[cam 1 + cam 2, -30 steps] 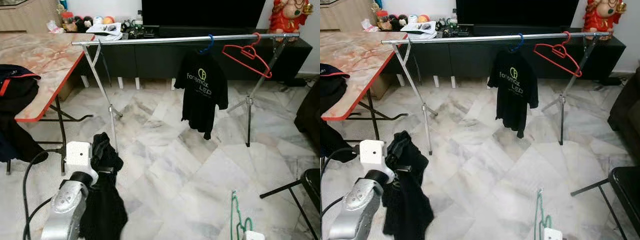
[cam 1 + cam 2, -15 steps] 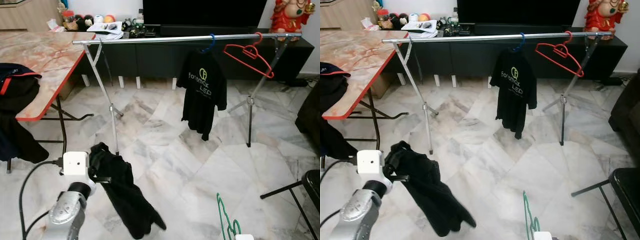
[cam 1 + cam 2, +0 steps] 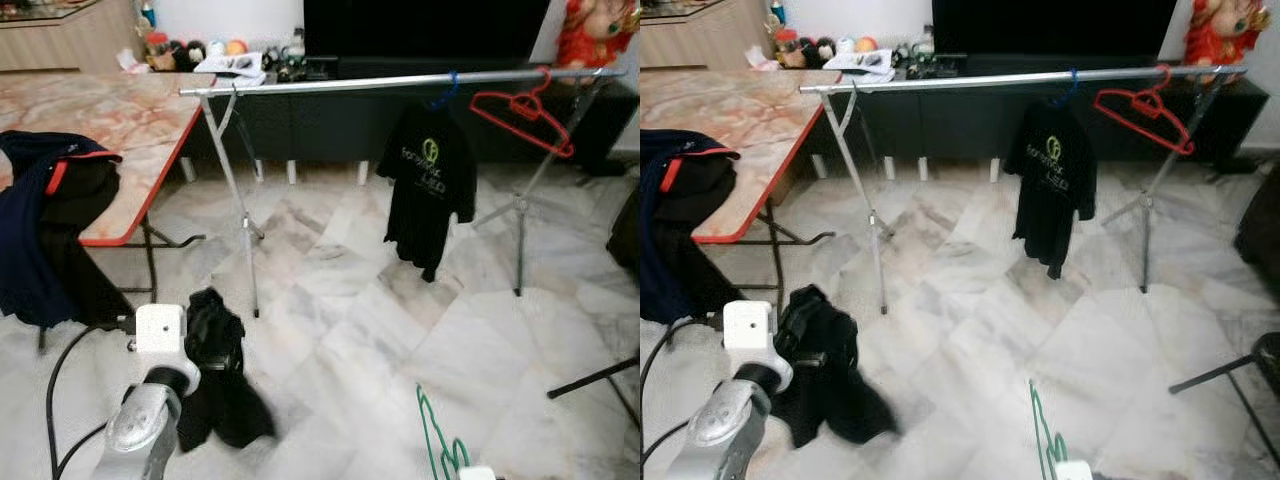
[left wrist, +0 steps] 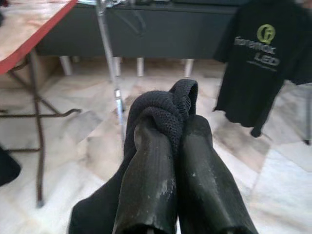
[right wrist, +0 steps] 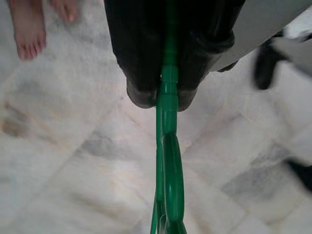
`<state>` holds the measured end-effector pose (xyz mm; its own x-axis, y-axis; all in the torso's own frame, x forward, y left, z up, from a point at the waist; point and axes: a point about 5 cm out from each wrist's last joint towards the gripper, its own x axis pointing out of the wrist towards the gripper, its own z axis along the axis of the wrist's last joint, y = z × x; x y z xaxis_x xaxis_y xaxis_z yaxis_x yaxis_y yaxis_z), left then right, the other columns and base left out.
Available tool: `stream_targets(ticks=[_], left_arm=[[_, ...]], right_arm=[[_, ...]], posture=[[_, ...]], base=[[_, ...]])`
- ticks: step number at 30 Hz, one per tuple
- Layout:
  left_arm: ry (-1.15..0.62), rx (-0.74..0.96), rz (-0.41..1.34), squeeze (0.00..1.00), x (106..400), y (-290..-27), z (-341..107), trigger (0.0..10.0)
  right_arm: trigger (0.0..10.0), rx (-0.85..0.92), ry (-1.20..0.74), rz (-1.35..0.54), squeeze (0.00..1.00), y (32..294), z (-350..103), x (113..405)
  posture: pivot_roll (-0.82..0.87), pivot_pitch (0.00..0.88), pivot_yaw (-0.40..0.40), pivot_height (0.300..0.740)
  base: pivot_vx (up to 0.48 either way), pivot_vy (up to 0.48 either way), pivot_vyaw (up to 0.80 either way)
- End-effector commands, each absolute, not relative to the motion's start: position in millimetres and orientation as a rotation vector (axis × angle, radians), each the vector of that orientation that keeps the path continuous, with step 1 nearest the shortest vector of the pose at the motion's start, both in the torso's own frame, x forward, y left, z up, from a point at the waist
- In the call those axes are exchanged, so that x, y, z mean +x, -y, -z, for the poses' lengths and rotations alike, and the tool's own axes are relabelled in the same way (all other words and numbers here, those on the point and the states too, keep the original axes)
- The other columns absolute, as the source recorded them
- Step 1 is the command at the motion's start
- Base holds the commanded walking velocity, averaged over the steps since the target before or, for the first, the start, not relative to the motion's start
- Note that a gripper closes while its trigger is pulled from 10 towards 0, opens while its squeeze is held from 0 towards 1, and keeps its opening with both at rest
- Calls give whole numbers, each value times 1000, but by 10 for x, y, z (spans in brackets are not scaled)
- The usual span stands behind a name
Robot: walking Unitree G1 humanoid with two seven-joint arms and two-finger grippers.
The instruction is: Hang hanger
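Green plastic hanger (image 5: 168, 146) sits pinched between my right gripper (image 5: 165, 95) fingers, low over the marble floor (image 3: 340, 300), well short of the rail (image 3: 400, 82). I judge it light, stiff and slick; best kept clamped near the neck so the hook stays free. Left gripper (image 4: 173, 146) is closed on a soft black garment (image 3: 215, 370) that hangs limp. A black shirt (image 3: 430, 185) and red hanger (image 3: 525, 115) occupy the rail.

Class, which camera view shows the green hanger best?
The right wrist view: the green hanger is large there, clamped in the right gripper. Both eye views catch it small at their bottom edge; the left wrist view shows a dark garment.
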<state>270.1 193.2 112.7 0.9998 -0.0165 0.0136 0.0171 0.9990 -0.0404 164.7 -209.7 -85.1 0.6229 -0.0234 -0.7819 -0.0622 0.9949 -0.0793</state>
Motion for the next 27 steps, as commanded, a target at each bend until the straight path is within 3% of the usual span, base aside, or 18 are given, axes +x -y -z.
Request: stream_targets(ticks=[1, 4, 27], left_arm=[[38, -24, 0, 0, 2702, -1999, -1196, 10000], [33, -14, -2, 0, 2693, -2021, -1190, 10000], [58, 21, -19, 0, 2760, -2155, -1305, 10000]], right_arm=[[10000, -95, -899, -42, 0, 2026, 866, 1638], [10000, -97, -906, -55, 0, 1988, 882, 1614], [10000, -65, -923, -53, 0, 1931, 890, 1638]], posture=[[-6, 54, 18, 740], [3, 48, 22, 740], [25, 88, 18, 740]], base=[[0, 480, 0], [0, 480, 800], [0, 480, 0]])
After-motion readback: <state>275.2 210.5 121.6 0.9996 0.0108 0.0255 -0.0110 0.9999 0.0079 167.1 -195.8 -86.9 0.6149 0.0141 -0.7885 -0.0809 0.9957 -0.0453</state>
